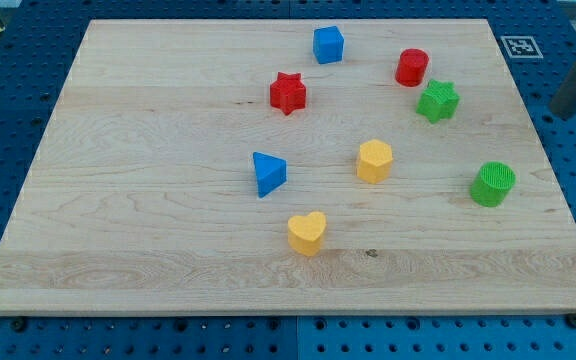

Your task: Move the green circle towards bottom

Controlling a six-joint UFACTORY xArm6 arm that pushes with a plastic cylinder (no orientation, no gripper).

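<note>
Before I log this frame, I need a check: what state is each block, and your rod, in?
green circle: upright, alone near the board's right edge, untouched
green star: flat, just below the red cylinder
red cylinder: upright
blue cube: resting near the top edge
red star: flat
blue triangle: resting, apart
yellow hexagon: upright
yellow heart: lowest block
my tip: visible; rod at right edge

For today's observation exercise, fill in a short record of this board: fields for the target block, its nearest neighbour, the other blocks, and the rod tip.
target: green circle, near the view's right edge
nearest neighbour: green star, above it, apart
others: red cylinder, blue cube, red star, yellow hexagon, blue triangle, yellow heart
my tip: just off the board's right edge
</note>
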